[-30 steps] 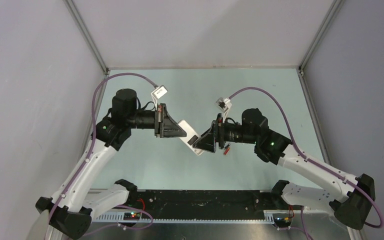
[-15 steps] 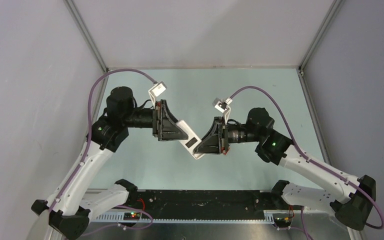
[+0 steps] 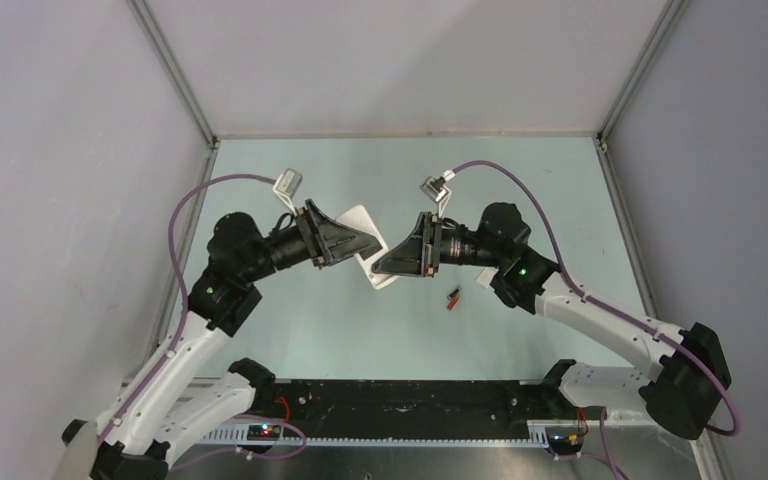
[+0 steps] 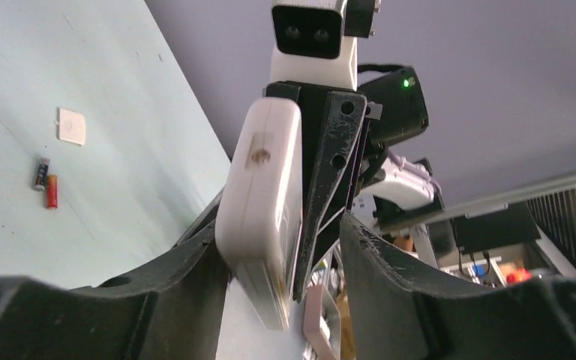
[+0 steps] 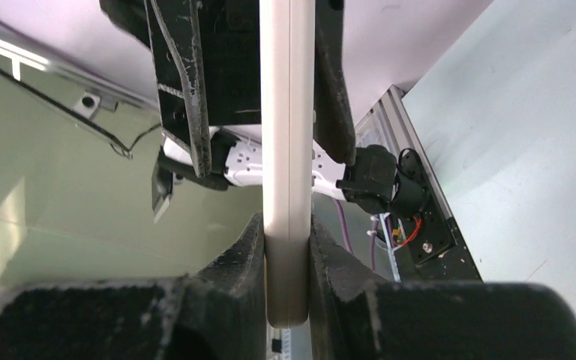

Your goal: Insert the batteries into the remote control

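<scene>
- remote control (image 4: 259,217): plain white shell, cream along the edge between the right gripper's fingers; one small brownish mark on the face above the left gripper's fingers.
- batteries (image 4: 43,174): one dark with a silvery band, the other orange-red; right of the left gripper's fingers.
- cover piece (image 4: 71,126): white, unpatterned, beyond the batteries.
- left gripper (image 4: 285,259): matt black, edges scuffed grey.
- right gripper (image 5: 287,259): black, rough-grained, pale scratches.
- table (image 3: 310,330): pale blue-green, plain.
- cables (image 3: 222,184): purple.
- arms (image 3: 185,345): white links, black joints; a green light (image 3: 522,271) behind the right gripper's fingers.
</scene>
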`<action>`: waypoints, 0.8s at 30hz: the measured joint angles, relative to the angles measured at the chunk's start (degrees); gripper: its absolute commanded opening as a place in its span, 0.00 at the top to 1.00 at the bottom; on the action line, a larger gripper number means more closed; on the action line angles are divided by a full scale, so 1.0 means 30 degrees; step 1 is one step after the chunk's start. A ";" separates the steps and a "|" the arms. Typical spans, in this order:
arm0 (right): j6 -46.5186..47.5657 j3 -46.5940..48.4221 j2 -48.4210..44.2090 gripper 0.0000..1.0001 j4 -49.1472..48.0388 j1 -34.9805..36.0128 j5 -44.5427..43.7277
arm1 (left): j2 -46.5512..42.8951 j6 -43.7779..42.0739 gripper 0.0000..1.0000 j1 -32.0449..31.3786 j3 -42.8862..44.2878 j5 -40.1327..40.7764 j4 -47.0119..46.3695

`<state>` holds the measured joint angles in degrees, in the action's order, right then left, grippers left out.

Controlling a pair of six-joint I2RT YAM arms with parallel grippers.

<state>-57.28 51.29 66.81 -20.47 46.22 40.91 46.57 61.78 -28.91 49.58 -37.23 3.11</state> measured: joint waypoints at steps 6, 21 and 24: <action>-0.1311 0.0036 0.0437 1.00 -0.0976 -0.0233 -0.0495 | -0.0947 0.1217 0.72 0.0000 -0.0670 0.2237 -0.0823; -0.1756 0.0022 0.0699 0.28 0.0233 -0.0721 -0.1290 | -0.0372 -0.0663 1.00 -0.0022 -0.0670 0.3759 0.0102; -0.1304 -0.0313 0.0036 0.27 0.2113 -0.1625 -0.2040 | -0.0291 -0.1887 1.00 -0.0022 -0.0670 0.4524 0.1268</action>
<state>-61.19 50.35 66.92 -14.13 41.34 34.79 45.69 56.12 -28.97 47.57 -23.66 6.92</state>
